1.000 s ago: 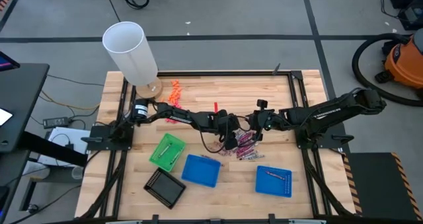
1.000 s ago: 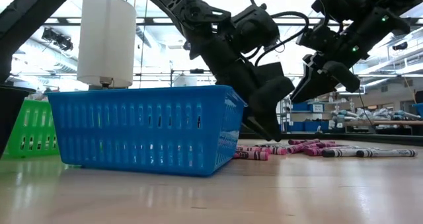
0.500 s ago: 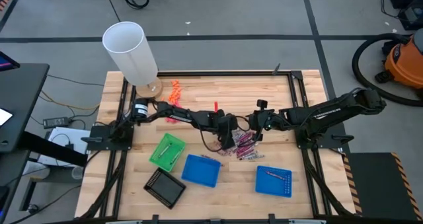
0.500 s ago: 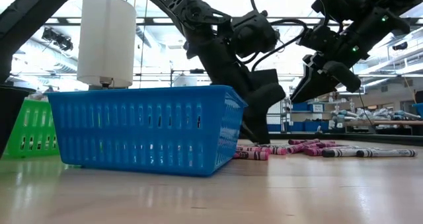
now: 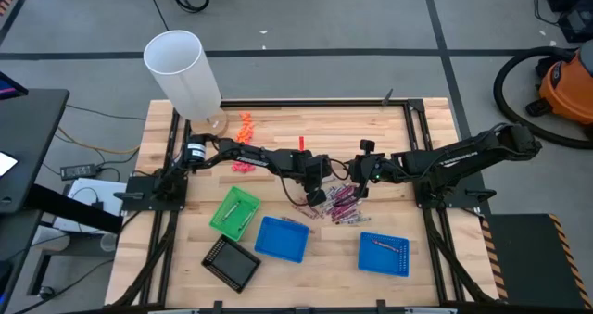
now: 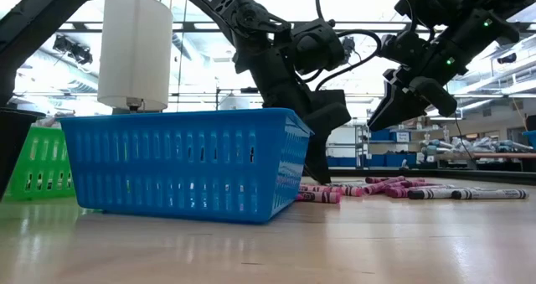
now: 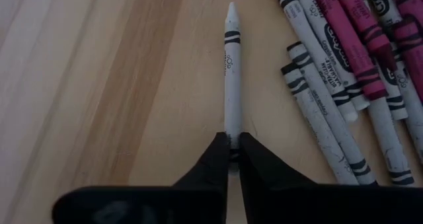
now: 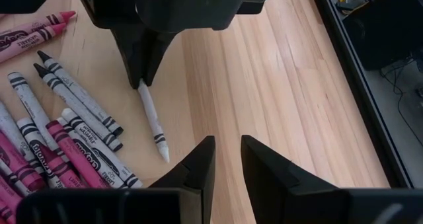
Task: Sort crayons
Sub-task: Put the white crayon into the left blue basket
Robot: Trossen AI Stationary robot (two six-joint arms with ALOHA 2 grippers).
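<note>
The left gripper (image 7: 232,151) is clamped on the end of a silvery-grey crayon (image 7: 230,72), whose tip points away from it; only the wrist views show this grip. The other crayons (image 7: 344,72) lie just beside it on the tabletop (image 7: 99,85). The right gripper (image 8: 227,159) hovers near, facing it, fingers slightly apart, empty. A second ago the left gripper's fingers stood apart; now they are pinched together.

Two matte black jointed arms, looped black cables along each; tapered black gripper (image 7: 231,159) fingers; green light on right arm (image 5: 463,157).
</note>
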